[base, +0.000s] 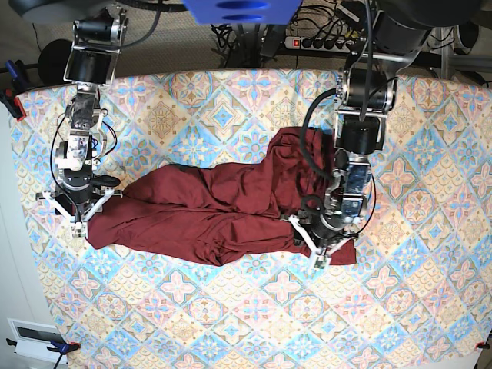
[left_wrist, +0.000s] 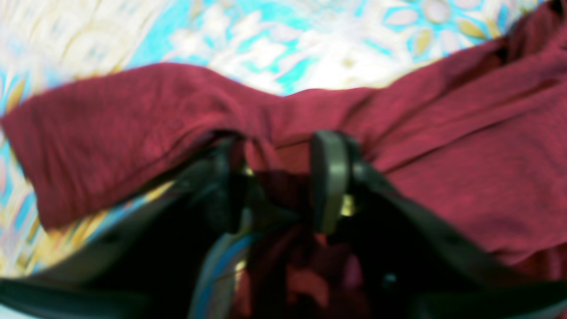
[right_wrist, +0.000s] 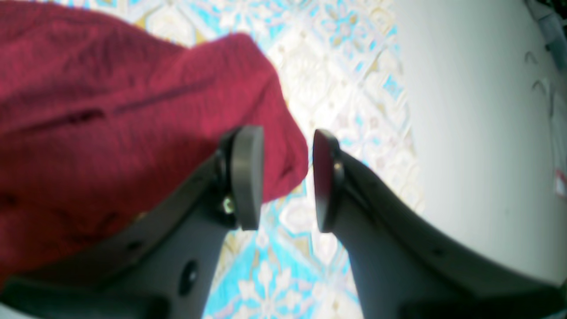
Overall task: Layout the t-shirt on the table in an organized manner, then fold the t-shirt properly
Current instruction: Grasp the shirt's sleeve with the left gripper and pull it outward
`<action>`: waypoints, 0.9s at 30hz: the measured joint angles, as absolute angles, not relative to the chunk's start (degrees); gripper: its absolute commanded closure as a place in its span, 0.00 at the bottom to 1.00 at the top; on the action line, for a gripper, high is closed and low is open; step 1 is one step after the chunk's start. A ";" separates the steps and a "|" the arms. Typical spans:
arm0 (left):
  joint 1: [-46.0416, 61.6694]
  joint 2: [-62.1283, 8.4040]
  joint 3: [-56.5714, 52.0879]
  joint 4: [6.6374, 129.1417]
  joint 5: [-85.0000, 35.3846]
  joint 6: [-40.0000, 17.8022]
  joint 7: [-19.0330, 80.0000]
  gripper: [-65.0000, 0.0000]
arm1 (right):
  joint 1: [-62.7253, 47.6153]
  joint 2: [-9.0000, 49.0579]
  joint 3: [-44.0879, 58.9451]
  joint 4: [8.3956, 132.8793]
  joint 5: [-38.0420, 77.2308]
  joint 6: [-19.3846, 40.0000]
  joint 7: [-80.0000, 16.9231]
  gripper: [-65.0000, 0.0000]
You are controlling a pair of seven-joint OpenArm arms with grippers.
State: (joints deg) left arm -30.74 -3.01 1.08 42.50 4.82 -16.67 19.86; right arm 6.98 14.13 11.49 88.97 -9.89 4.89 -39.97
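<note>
You are looking at a robotics lab or test room: two arms are mounted at the far edge of a bench (base: 231, 323) draped in diamond-patterned floral cloth, and behind it a power strip (base: 319, 42) and tangled black cables (base: 238, 34) lie on a dark floor.

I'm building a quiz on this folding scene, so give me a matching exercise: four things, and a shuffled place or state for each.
Things:
1. t-shirt
2. left gripper
3. right gripper
4. table

States:
A. jaws apart beside the fabric's edge, gripping nothing
B. covered in a pastel diamond pattern
C. lying crumpled, spread sideways
D. jaws around a bunched fold of maroon cloth

Pairs: 1-C, 2-D, 3-A, 4-B
</note>
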 measured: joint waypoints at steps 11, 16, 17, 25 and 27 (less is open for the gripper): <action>-39.03 -11.03 0.67 34.30 2.63 2.48 8.54 1.00 | 4.23 14.13 11.62 91.96 -9.89 4.93 -39.59 0.72; -41.34 -16.01 0.58 34.26 -0.64 4.54 7.70 1.00 | 3.40 14.11 11.64 93.03 -10.02 4.71 -39.44 0.72; -41.52 -16.32 0.60 34.28 -1.19 4.54 7.64 0.99 | 2.70 14.24 11.66 93.08 -10.11 4.73 -39.35 0.72; -39.07 -15.55 1.13 38.00 -2.31 3.95 20.71 0.76 | 1.61 13.98 11.42 93.06 -9.98 4.91 -39.57 0.72; -35.62 -15.86 1.13 44.86 -5.89 3.88 22.33 0.76 | 1.74 13.98 11.29 93.06 -9.96 4.93 -39.46 0.72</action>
State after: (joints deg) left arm -35.62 -15.86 1.13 44.86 -5.89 3.88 22.33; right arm 1.74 13.98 11.29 93.06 -9.96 4.93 -39.46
